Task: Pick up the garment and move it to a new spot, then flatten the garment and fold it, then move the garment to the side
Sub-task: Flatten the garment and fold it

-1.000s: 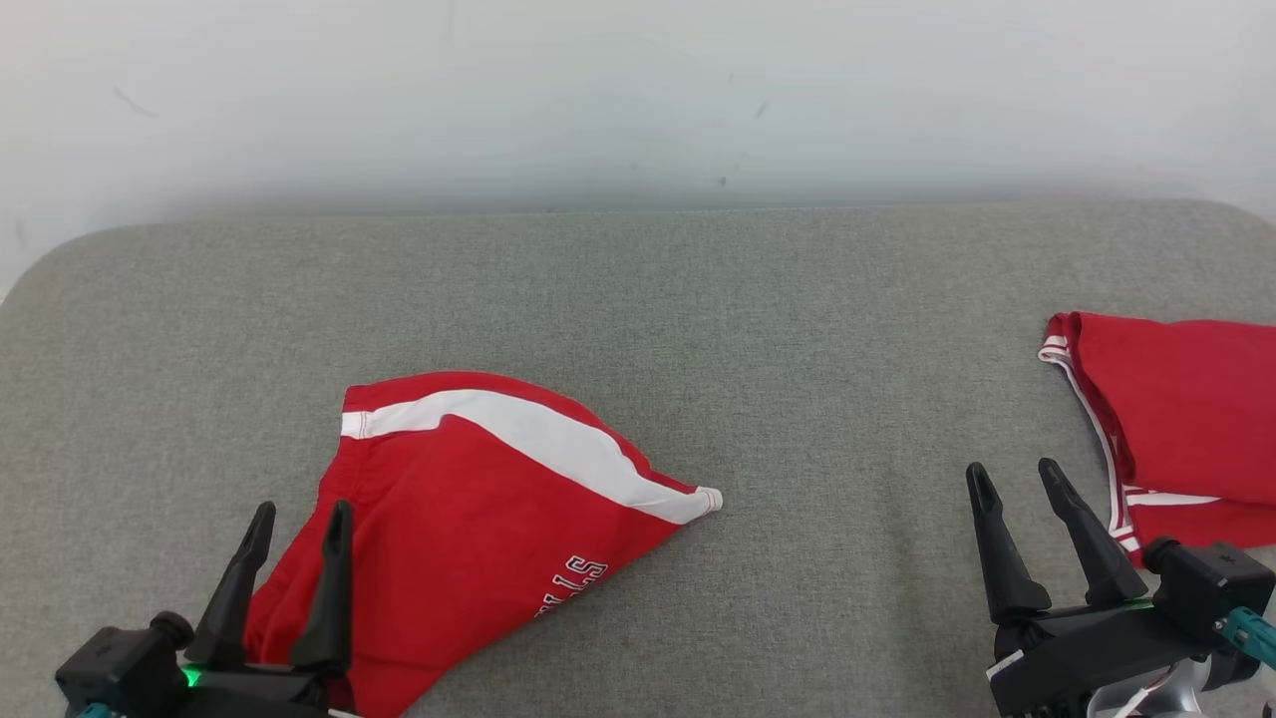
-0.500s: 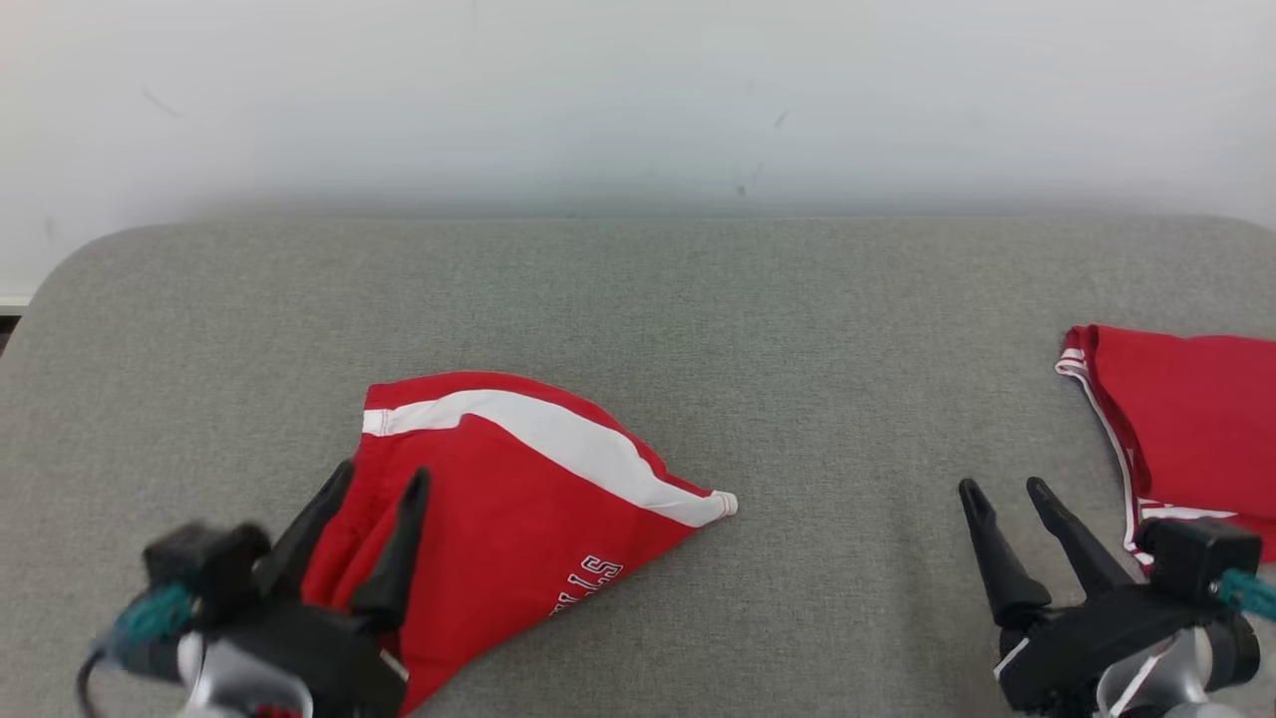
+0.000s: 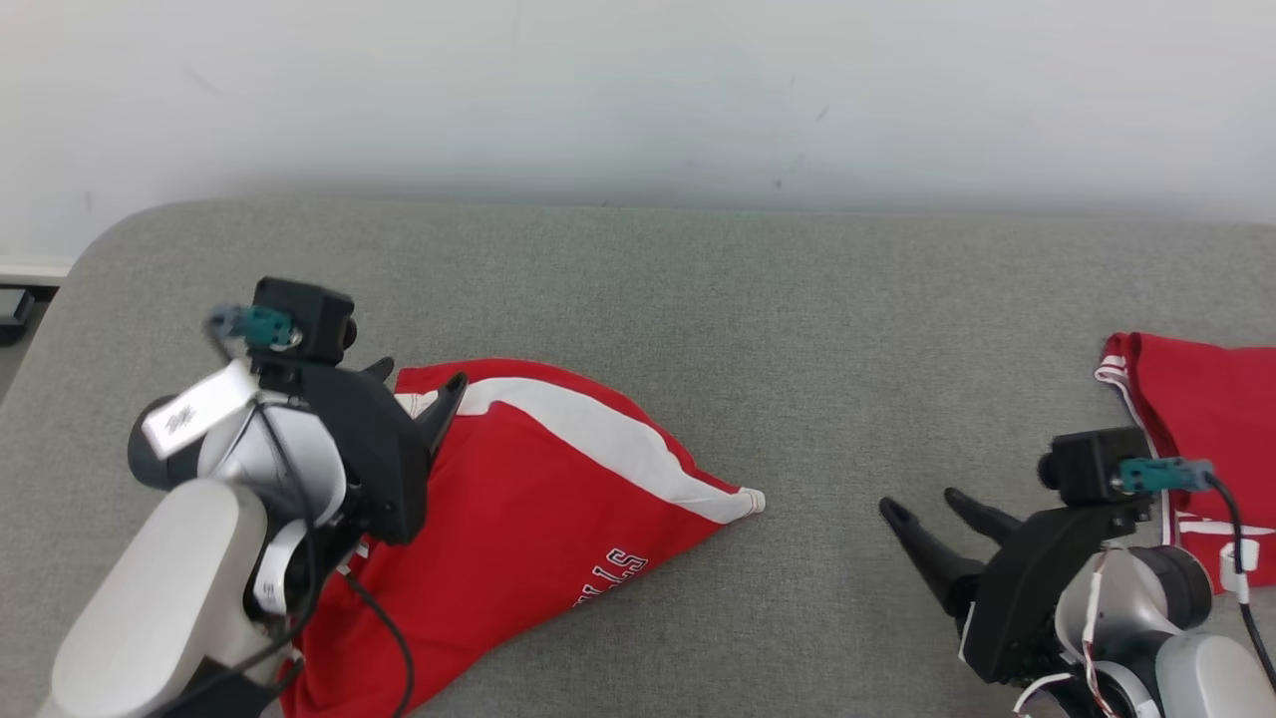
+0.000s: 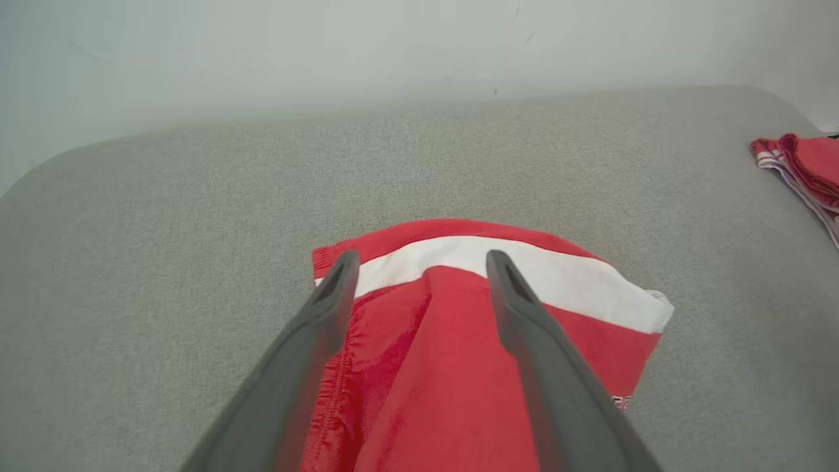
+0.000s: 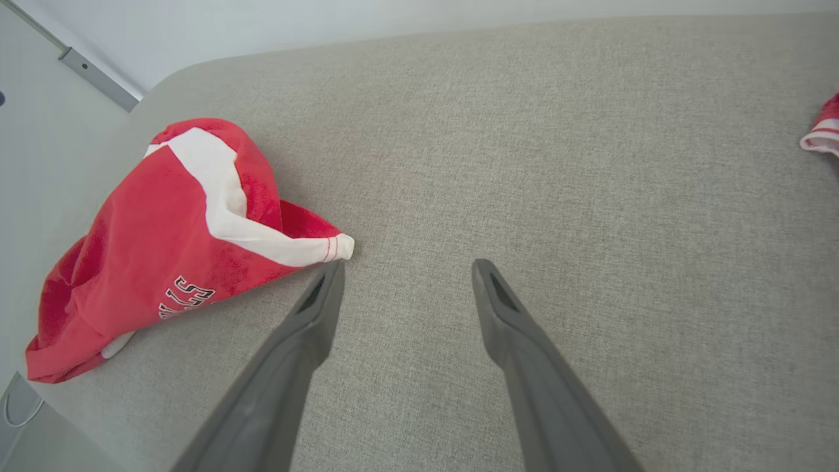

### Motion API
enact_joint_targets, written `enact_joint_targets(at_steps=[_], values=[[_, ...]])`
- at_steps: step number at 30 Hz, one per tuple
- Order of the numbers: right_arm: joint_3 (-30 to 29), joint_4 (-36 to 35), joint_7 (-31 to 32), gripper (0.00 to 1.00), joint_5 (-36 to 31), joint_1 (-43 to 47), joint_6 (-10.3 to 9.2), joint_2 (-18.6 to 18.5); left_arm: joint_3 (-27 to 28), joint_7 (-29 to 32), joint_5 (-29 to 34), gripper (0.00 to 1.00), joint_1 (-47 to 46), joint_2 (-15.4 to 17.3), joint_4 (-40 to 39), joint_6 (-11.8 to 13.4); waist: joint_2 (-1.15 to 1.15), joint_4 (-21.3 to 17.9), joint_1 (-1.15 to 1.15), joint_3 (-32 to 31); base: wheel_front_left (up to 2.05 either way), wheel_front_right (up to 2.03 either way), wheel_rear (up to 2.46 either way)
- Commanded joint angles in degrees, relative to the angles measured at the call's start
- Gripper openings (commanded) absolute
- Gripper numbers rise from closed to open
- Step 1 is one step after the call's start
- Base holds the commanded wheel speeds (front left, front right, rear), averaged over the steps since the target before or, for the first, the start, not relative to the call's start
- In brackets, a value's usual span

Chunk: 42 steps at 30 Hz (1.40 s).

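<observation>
Your left gripper (image 3: 421,377) has swung forward over the garment (image 3: 558,519) at its striped corner, jaws wide, empty. Your right gripper (image 3: 919,504), also wide, sits farther away.

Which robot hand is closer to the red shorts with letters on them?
Left. The left gripper hangs open over the striped edge of the shorts; the right gripper is open over bare cushion beside them.
</observation>
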Motion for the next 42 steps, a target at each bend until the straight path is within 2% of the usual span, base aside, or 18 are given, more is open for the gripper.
enact_joint_targets(at_steps=[1, 6, 11, 19, 26, 31, 37, 42], values=[[0.3, -0.3, 0.7, 1.0, -0.3, -0.7, -0.03, -0.1, -0.3, 1.2, 0.6, 1.0, -0.9, 0.3, 0.5, 0.3, -0.01, 0.3, -0.01, 0.4, 0.0, 0.0, 0.0], [3.4, -1.4, 5.8, 1.0, -0.5, -2.0, -0.03, -0.1, -3.4, 10.1, 2.2, 1.0, -6.6, -0.1, 5.7, 0.4, -0.01, 1.2, -0.01, 2.4, 0.0, 0.0, 0.0], [6.5, -1.6, 7.5, 1.0, -1.3, -2.7, -0.03, -0.1, -5.6, 13.1, 3.7, 1.0, -11.7, -1.8, 11.7, 0.0, -0.01, 1.5, -0.01, 3.9, 0.0, 0.0, 0.0], [10.4, 1.6, 4.8, 1.0, -1.2, -5.1, -0.03, -0.1, -6.7, 13.2, 4.0, 1.0, -16.5, -3.9, 20.6, -0.8, -0.01, 0.6, -0.01, 5.3, 0.0, 0.0, 0.0], [10.6, 6.5, 3.2, 1.0, -3.2, -9.5, -0.03, -0.1, -6.2, 12.4, 3.1, 1.0, -19.3, -3.9, 25.9, -1.8, -0.01, 0.2, -0.01, 7.6, 0.0, 0.0, 0.0], [10.4, 9.6, 1.4, 1.0, -1.8, -13.1, -0.03, -0.1, -6.0, 12.0, 3.2, 1.0, -21.2, -3.8, 28.1, -1.5, -0.01, 0.5, -0.01, 9.5, 0.0, 0.0, 0.0], [11.6, 13.2, -0.5, 1.0, 0.0, -15.4, -0.03, -0.1, -6.3, 13.6, 1.3, 1.0, -21.9, -6.1, 29.5, -2.1, -0.01, 2.3, -0.01, 11.3, 0.0, 0.0, 0.0], [13.6, 14.7, -0.7, 1.0, 0.3, -15.5, -0.03, -0.1, -6.9, 15.1, 0.9, 1.0, -21.9, -6.6, 29.8, -2.6, -0.01, 3.0, -0.01, 11.6, 0.0, 0.0, 0.0]])
